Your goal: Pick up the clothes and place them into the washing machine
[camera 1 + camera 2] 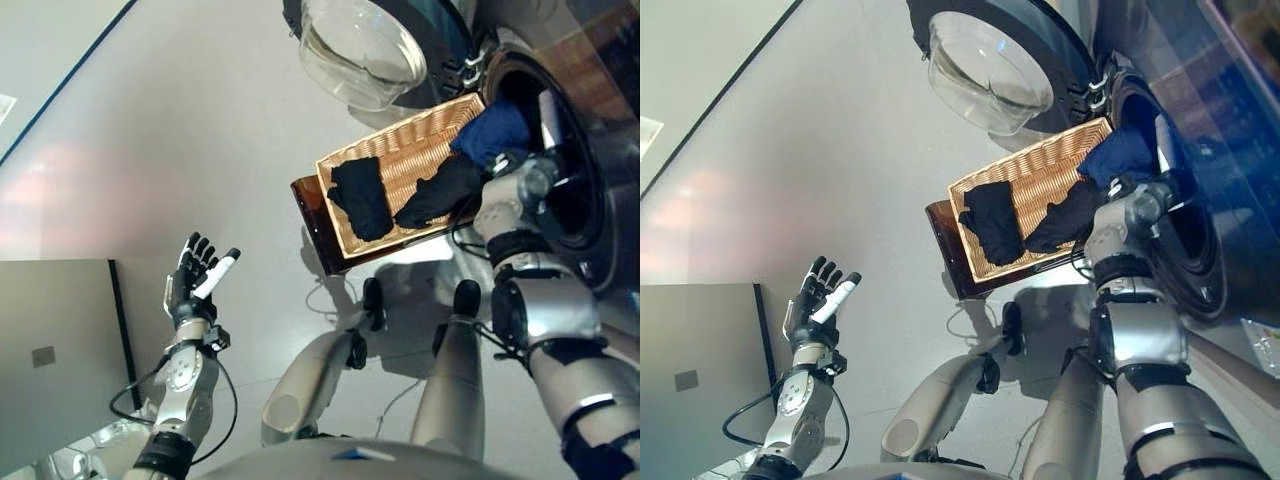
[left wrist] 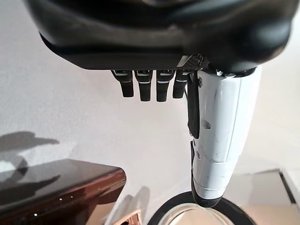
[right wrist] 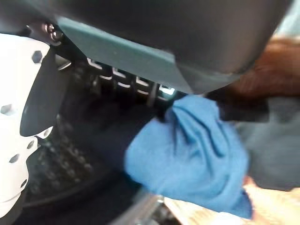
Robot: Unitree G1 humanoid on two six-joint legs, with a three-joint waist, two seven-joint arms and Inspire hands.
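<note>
A shallow wicker basket (image 1: 405, 150) rests on a dark brown box (image 1: 312, 215) beside the washing machine's open drum (image 1: 570, 185). Two black garments lie in it, one at the end away from the machine and one toward the machine (image 1: 440, 190). My right hand (image 1: 515, 172) is at the basket's end by the drum mouth. A bunched blue garment (image 1: 490, 130) sits over it. In the right wrist view the fingers (image 3: 126, 82) are open against the blue garment (image 3: 187, 154), with the dark drum behind. My left hand (image 1: 195, 275) is raised over the floor at the left, fingers straight, holding nothing.
The machine's round door (image 1: 360, 50) with its glass bowl stands open beyond the basket. A grey panel (image 1: 55, 350) stands at the lower left. The light floor (image 1: 200, 130) spreads to the left of the box.
</note>
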